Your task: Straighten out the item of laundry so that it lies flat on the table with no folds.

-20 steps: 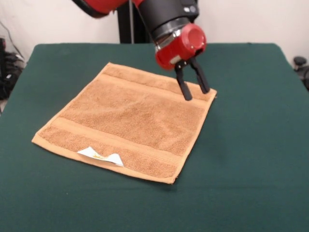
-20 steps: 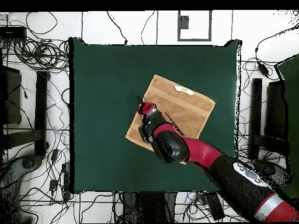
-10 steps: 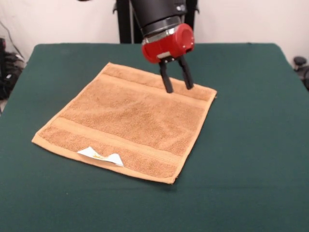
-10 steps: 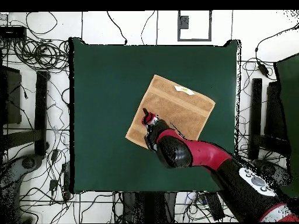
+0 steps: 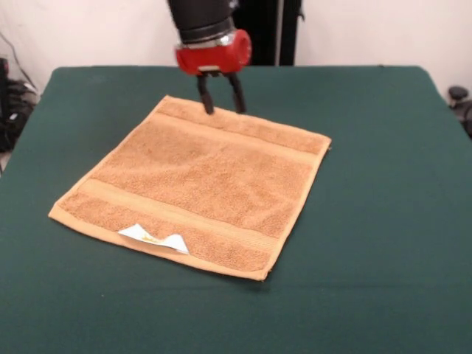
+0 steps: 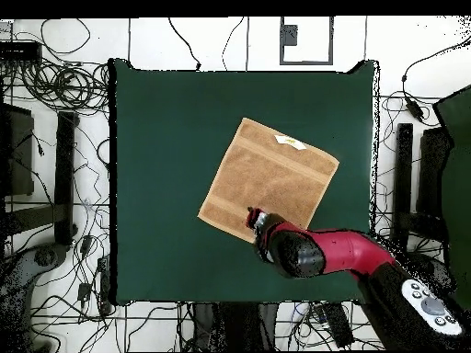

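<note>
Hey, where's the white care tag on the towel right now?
In the front view the white care tag lies on the towel at its near short edge, midway between the corners, opposite the end under the open gripper.

Robot lab: cable tangle [image 6: 60, 87] around green-clothed table [image 6: 166, 138].

The towel [image 5: 199, 184] is looped, matt terry cloth with flatter woven bands. The table [image 5: 383, 221] wears smooth matt fabric. The gripper [image 5: 220, 102] housing looks glossy.
</note>
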